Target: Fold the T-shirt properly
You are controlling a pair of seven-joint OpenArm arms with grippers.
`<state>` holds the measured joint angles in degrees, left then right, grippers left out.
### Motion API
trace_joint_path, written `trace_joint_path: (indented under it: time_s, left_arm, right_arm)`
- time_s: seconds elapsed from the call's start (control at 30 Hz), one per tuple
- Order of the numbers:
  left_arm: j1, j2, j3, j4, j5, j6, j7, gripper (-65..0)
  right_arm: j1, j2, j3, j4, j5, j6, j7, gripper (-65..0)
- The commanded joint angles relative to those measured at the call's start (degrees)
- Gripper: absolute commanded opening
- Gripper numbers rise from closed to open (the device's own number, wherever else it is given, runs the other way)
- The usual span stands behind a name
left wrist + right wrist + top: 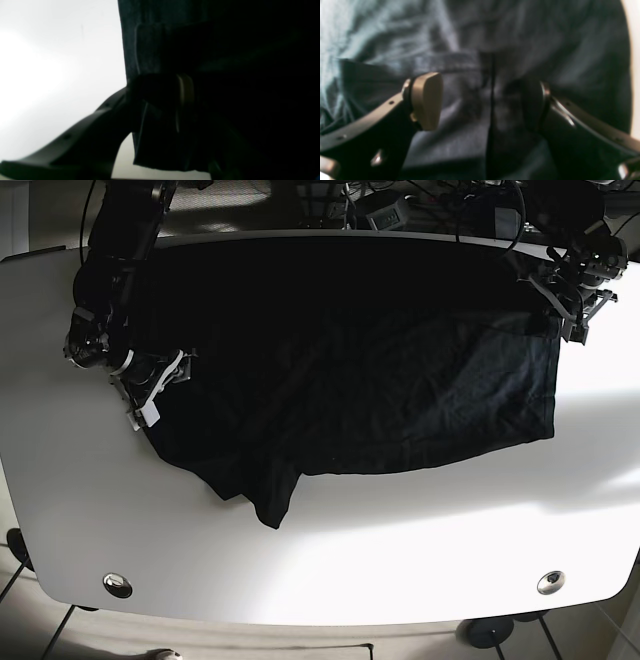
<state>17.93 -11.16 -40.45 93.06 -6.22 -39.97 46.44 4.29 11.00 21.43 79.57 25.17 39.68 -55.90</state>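
The left gripper [160, 100] is part open at the shirt's [350, 370] edge at 2 o'clock, while the right gripper [482, 102] hovers spread over cloth at 9 o'clock, apparently readying a pinch.

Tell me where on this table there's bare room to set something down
Free: the wide white strip of table between the T-shirt hem and the near edge, plus the patch on the view's far left. Crowded: the back, covered by shirt, with the right gripper and left gripper at its sides.
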Motion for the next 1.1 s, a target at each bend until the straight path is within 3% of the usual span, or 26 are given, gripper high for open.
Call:
trace_joint_path:
  time_s: [0.03,0.2,0.33,0.57,0.73,0.87,0.97,1.1]
  left_arm:
    - [0.13,-0.75,-0.04,0.61,0.46,-0.03,0.29,-45.3]
    - [0.13,-0.75,-0.04,0.53,0.64,-0.03,0.29,-45.3]
    - [0.04,-0.75,0.05,0.53,0.72,-0.03,0.29,-45.3]
    - [-0.04,-0.75,0.05,0.53,0.81,-0.03,0.29,-45.3]
    - [-0.13,-0.75,0.14,0.53,0.90,-0.03,0.29,-45.3]
    - [-0.13,-0.75,0.14,0.53,0.90,-0.03,0.29,-45.3]
    - [-0.22,-0.75,0.14,0.53,0.90,-0.03,0.29,-45.3]
    - [-0.22,-0.75,0.14,0.53,0.99,-0.03,0.29,-45.3]
  right_arm:
    - [1.02,0.38,-0.20,0.47,0.63,0.32,1.17,-19.2]
    - [0.58,-0.15,-2.22,0.56,1.07,0.32,1.09,-20.1]
    - [0.32,-0.15,-2.84,0.56,1.07,0.32,1.44,-31.7]
    - [0.41,-0.06,-2.84,0.56,0.99,0.32,1.53,-40.7]
    - [0.41,-0.06,-2.75,0.56,0.72,0.32,3.11,-57.9]
    - [0.41,0.38,-2.75,0.56,0.99,0.32,3.11,-56.6]
    - [0.76,0.38,-2.66,0.83,0.81,0.32,3.11,-63.6]
    - [0.67,0.38,-2.66,5.40,0.63,0.32,2.84,-62.9]
